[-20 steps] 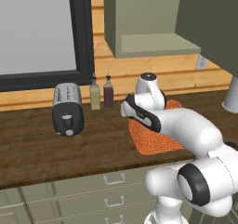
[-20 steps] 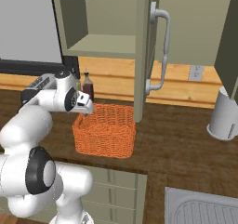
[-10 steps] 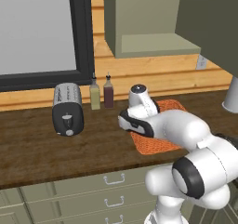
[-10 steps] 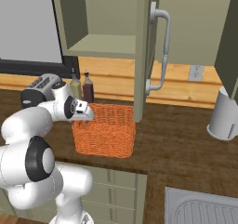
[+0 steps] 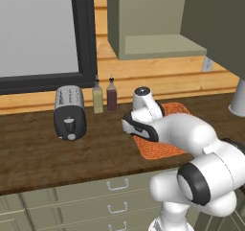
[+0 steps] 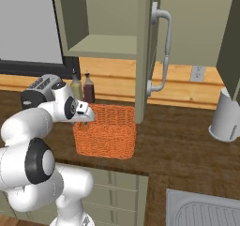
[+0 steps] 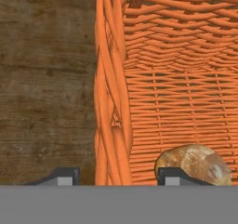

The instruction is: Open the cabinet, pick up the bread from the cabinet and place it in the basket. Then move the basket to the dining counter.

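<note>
A: What takes up the most room?

B: The cabinet (image 6: 117, 28), across the top of the right base view. Its door (image 6: 152, 51) stands open, edge-on near the centre, with the curved silver handle (image 6: 161, 51) on its right face. The shelf inside looks bare.

A: And under it?

B: The dark wood worktop (image 6: 187, 140) runs across the middle of the frame over green drawers (image 5: 95, 196). The white arm (image 5: 191, 134) rises from the lower right of the left base view and bends left over the worktop.

A: Where is the basket?

B: The basket (image 6: 107, 131) sits on the worktop at the centre of the right base view, just left of the door's lower edge. In the hand view its left wall runs up the middle of the frame.

A: The gripper?

B: The gripper (image 7: 116, 175) is spread apart, clasping nothing, with one fingertip (image 7: 65, 175) outside that wall and the other inside.

A: The bread?

B: The bread (image 7: 195, 165) lies on the basket floor, at the lower right of the hand view, beside the inner fingertip.

A: Anything else?

B: A toaster (image 5: 69, 112) at left centre of the left base view, two bottles (image 5: 105, 96) right of it, and a grey canister (image 6: 225, 117) at the right edge of the right base view.
</note>
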### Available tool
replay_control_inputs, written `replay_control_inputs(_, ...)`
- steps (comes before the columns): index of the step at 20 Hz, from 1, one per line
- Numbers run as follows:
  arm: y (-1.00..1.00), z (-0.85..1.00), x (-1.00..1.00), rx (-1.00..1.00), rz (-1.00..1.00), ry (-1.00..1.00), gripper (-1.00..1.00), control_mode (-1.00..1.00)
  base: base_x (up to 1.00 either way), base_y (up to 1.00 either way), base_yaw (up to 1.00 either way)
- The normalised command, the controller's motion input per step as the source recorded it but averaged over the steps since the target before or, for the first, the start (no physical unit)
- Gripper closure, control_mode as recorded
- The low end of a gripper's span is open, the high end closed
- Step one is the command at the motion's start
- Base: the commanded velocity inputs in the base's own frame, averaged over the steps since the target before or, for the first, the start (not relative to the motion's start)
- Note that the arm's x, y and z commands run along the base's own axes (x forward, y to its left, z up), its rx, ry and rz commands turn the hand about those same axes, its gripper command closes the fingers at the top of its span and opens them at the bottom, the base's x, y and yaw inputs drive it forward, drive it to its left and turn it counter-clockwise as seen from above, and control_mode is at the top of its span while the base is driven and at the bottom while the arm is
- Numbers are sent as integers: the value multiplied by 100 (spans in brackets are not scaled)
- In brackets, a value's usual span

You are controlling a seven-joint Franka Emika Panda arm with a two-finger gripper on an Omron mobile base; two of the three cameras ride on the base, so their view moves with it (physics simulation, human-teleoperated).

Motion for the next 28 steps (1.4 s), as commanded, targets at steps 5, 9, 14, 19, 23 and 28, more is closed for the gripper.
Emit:
replay_control_inputs(5, -2, -13, -3, 0, 0, 4, 100, -100, 0, 0, 0)
replay_control_inputs(9, 0, 10, -22, -5, 3, 1, 100, -100, 0, 0, 0)
replay_control_inputs(14, 3, 82, -60, -16, 8, 0, 100, -100, 0, 0, 0)
replay_control_inputs(19, 5, 87, -78, -15, 1, 1, 100, -100, 0, 0, 0)
replay_control_inputs(23, 0, 93, -83, -16, 0, 3, 100, -100, 0, 0, 0)
replay_control_inputs(28, 0, 84, -73, -15, 2, 1, 100, -100, 0, 0, 0)
